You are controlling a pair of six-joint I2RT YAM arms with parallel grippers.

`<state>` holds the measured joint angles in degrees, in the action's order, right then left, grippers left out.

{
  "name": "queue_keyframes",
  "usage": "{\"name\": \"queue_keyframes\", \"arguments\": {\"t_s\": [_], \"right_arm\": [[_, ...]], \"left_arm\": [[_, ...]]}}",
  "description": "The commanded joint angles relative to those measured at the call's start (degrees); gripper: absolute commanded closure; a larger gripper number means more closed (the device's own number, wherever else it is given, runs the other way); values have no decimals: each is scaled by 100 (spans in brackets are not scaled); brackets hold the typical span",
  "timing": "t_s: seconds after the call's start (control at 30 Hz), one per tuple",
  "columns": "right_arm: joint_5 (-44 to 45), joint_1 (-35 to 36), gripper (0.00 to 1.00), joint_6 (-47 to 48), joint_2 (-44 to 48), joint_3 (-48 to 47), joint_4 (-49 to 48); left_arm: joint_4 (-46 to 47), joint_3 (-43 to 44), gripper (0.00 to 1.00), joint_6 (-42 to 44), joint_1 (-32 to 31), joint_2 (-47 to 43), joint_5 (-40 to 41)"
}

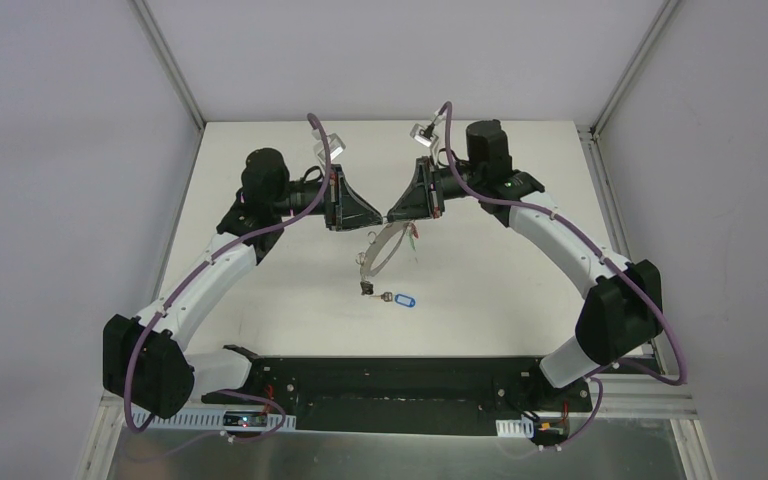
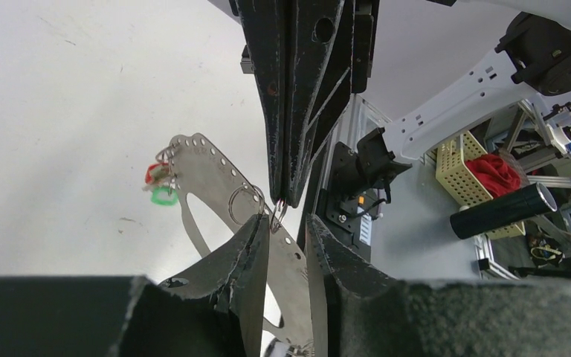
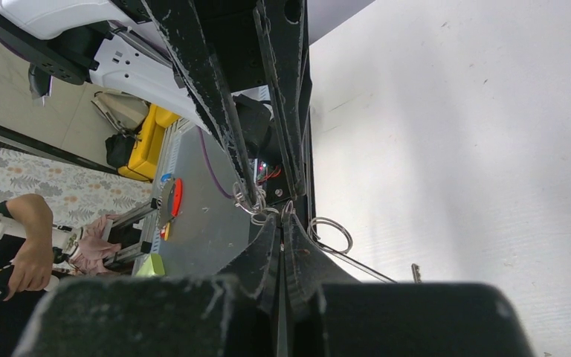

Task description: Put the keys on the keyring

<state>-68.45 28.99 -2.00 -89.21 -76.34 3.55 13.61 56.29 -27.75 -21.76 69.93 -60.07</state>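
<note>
1. Worktop (image 1: 520, 280): white and matt, with faint scuffs. We see pale grey walls (image 1: 60, 150) on three sides, aluminium rails (image 1: 172, 70) in the far corners and a black base plate (image 1: 390, 375) along the near edge.
2. Keyring (image 2: 207, 160): a flat perforated metal band. It is raised off the worktop at the centre, where the two arms meet tip to tip. A red tag (image 2: 153, 174) and a green tag (image 2: 164, 196) hang together at one end.
3. Key with blue tag (image 1: 396, 298): lies flat on the worktop, between the keyring and the base plate, apart from both tools.
4. Left tool (image 2: 285, 224): its fingers stand apart and the band hangs beyond their tips.
5. Right tool (image 3: 280, 219): its fingers are together, pinching a small wire ring (image 2: 278, 216) at the band's edge.
6. Room beyond the enclosure: we note a yellow perforated basket (image 2: 453, 160) holding a red cloth (image 2: 494, 169), with a black cylinder (image 2: 502, 210) beside it. On the other side, a person's forearm (image 3: 33, 238) shows above a patterned floor covering (image 3: 59, 193).
</note>
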Motion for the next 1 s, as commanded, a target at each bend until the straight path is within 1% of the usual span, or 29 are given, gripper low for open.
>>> {"name": "queue_keyframes", "arguments": {"t_s": [0.0, 0.13, 0.3, 0.77, 0.97], "right_arm": [[-339, -45, 100, -499, 212, 23, -761], [-463, -48, 100, -634, 195, 74, -959], [-539, -50, 100, -774, 193, 97, -1109], [-495, -58, 100, -1010, 115, 150, -1394], [-461, -52, 100, -1014, 81, 169, -1427]], "left_arm": [[419, -70, 73, -56, -4, -123, -211], [448, -70, 71, -40, -4, -103, -189], [474, -92, 71, -38, -17, -78, -219], [517, -27, 88, -46, -140, 20, -272], [600, -38, 98, -91, -153, 14, -278]]}}
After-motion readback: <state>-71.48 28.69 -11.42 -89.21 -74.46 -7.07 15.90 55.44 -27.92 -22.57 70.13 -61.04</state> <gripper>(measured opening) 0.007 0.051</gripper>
